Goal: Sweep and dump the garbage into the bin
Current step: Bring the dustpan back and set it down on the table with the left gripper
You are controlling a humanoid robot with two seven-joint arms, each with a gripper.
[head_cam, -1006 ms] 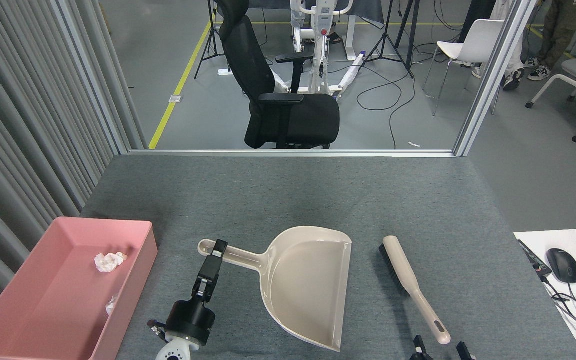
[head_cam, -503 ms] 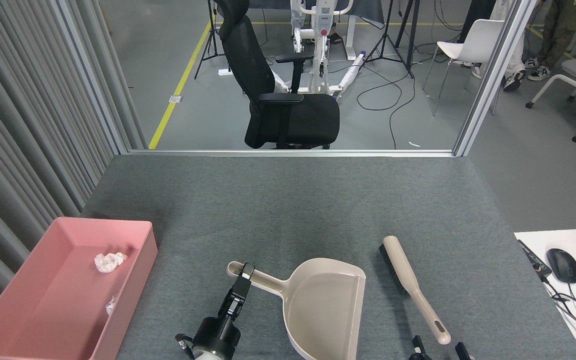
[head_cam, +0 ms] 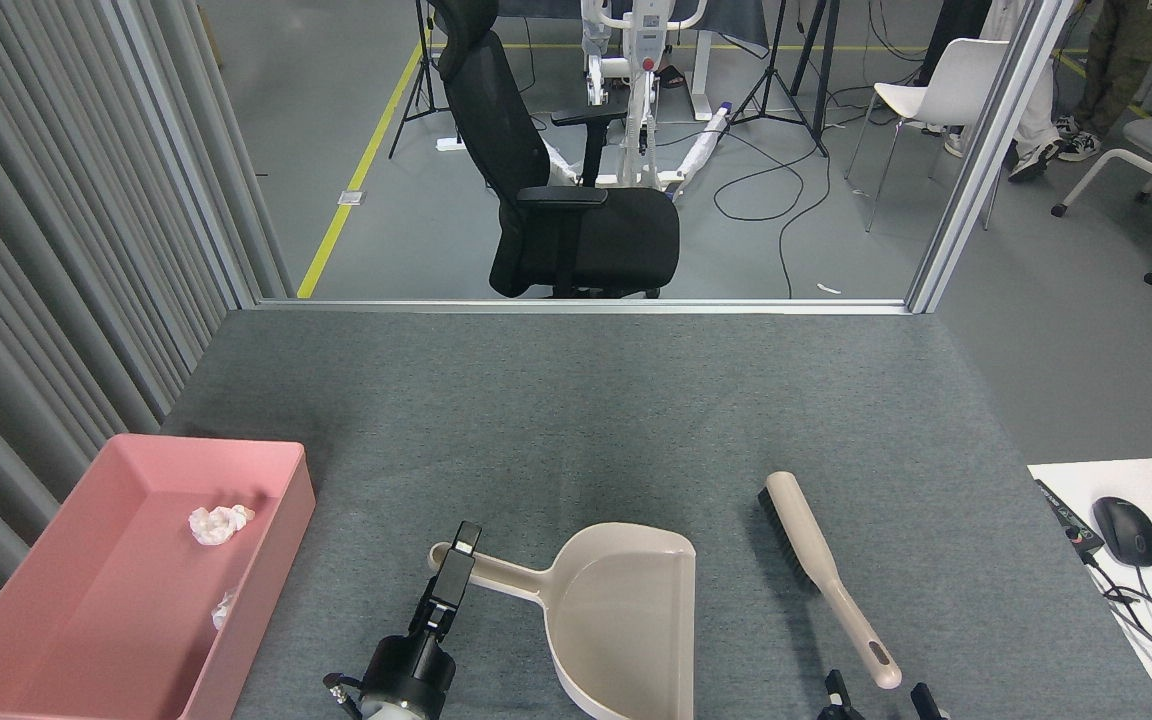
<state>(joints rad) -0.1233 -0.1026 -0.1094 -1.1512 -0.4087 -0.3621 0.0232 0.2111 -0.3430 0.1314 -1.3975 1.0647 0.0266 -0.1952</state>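
Observation:
The pink bin (head_cam: 277, 575) stands at the table's left front. Two white garbage wads lie inside it, one (head_cam: 219, 523) near the far end and one (head_cam: 224, 607) against the right wall. My left gripper (head_cam: 456, 562) is open at the handle of the beige dustpan (head_cam: 621, 615), which sits low at the front centre, its pan empty. The beige brush (head_cam: 821, 572) lies on the table to the right of the dustpan. Only the fingertips of my right gripper (head_cam: 881, 700) show at the bottom edge, spread apart on either side of the brush handle's end.
The grey felt table (head_cam: 576, 400) ends at a metal frame at the back. A white desk with a mouse (head_cam: 1126, 530) and cables adjoins the right front. Grey curtains hang on the left. A black office chair (head_cam: 576, 230) stands beyond the table.
My left gripper has drawn the dustpan toward the near edge and rightwards, then shifted it slightly back left. Brush, bin and wads have not moved.

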